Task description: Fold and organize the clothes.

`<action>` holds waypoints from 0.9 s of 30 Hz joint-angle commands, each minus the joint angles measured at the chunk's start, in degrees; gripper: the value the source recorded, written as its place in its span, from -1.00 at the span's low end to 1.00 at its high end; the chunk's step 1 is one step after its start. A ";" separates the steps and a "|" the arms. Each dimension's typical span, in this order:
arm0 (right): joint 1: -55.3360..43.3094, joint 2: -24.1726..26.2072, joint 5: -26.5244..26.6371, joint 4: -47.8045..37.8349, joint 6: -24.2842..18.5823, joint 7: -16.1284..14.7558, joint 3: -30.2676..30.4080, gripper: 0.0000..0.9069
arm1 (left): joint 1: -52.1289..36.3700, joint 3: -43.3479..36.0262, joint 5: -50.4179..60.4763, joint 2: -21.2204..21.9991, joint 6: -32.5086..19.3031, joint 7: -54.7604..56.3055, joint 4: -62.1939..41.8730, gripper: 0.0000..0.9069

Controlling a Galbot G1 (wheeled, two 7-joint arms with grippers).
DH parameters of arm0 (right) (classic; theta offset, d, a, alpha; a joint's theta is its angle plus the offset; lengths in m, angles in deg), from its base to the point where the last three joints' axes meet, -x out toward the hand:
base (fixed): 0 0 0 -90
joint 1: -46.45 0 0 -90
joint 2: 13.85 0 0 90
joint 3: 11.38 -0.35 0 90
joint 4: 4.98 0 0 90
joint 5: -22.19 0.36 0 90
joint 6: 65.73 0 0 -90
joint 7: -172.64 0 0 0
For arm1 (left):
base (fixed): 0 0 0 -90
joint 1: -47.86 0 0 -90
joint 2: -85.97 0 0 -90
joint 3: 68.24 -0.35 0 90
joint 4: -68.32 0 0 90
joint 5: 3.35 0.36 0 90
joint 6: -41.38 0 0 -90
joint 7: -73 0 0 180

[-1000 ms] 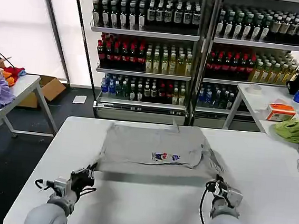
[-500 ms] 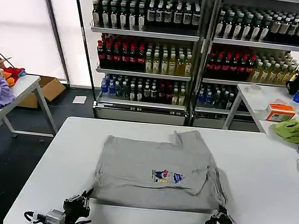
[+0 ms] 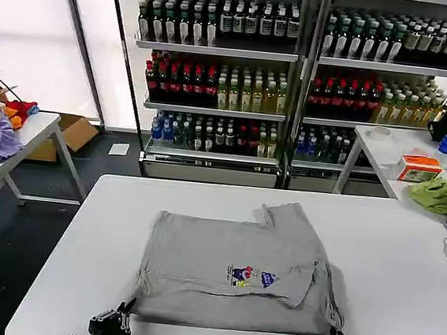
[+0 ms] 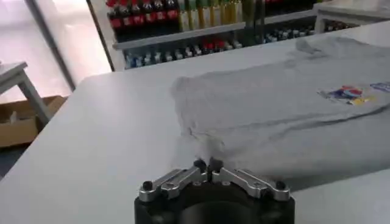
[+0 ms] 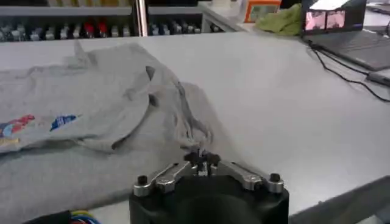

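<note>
Nearest us, at the table's near edge, we note both grippers low and close to the cloth. Left gripper (image 4: pixel 207 165): fingertips pressed together, pinching the near left corner of the T-shirt (image 3: pixel 233 273). Right gripper (image 5: pixel 202 159): fingertips likewise closed tight, with a bunched ridge of the near right hem caught between them, as far as we can judge; the cloth crowds the tips there.

Beyond the grippers, the T-shirt lies on the white table (image 3: pixel 389 255), roughly centred, light grey, chest print (image 3: pixel 249 277) facing up. It rests as a squarish shape, doubled over in part: the right sleeve side is turned in over the body, and a loose flap peaks at the far edge. The near edge is fairly straight; the right side is rumpled.

Farther off, a side table on the right carries an olive-green cloth (image 3: pixel 433 192); shelves of bottles (image 3: pixel 215 87) stand behind.

Progress, as we read it: folding is underway but not finished. One lengthwise fold seems made; we judge a crosswise fold, smoothing and setting aside remain.
</note>
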 commanded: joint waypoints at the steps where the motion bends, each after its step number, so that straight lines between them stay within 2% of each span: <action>1: 1.51 1.35 0.95 5.30 3.03 -1.12 -1.36 1.00 | 0.37 -0.52 -2.11 3.29 1.27 2.05 5.56 1.00; 4: 0.30 2.69 1.18 8.03 4.82 -2.08 -2.32 1.00 | -0.64 -1.05 -2.59 4.63 1.40 3.00 7.20 1.00; 9: -2.84 6.39 0.34 10.06 5.18 -3.96 -2.94 1.00 | -3.02 -0.47 -2.88 4.79 1.41 4.96 8.01 1.00; 12: -4.66 9.32 -0.05 10.36 5.19 -6.64 -4.93 1.00 | -5.99 0.36 -5.01 4.43 1.59 7.88 7.43 1.00; 14: -8.05 12.20 0.04 9.23 5.17 -12.44 -8.89 1.00 | -8.81 0.68 -6.81 4.23 1.67 10.07 6.21 1.00; 16: -11.72 13.61 0.03 7.05 5.17 -16.23 -11.37 1.00 | -10.86 0.69 -7.85 4.04 1.81 11.30 5.13 1.00; 17: -13.59 14.32 -0.34 5.82 5.14 -20.33 -12.10 1.00 | -11.48 0.62 -8.22 3.96 1.91 11.66 4.50 1.00; 18: -15.25 14.78 -1.46 3.53 5.11 -23.04 -13.14 1.00 | -13.04 0.41 -8.77 3.85 1.92 11.91 4.04 1.00; 22: -22.50 16.54 -2.29 -4.31 5.08 -33.89 -14.23 1.00 | -18.48 -1.30 -9.80 3.88 1.60 13.11 -0.05 1.00; 25: -30.31 18.98 -1.38 -12.08 4.36 -42.11 -12.15 1.00 | -24.54 -3.13 -9.88 4.25 1.09 13.50 -4.74 1.00; 27: -34.30 19.96 0.24 -17.04 3.74 -43.16 -9.44 1.00 | -29.23 -3.98 -11.07 4.61 0.58 13.68 -9.40 1.00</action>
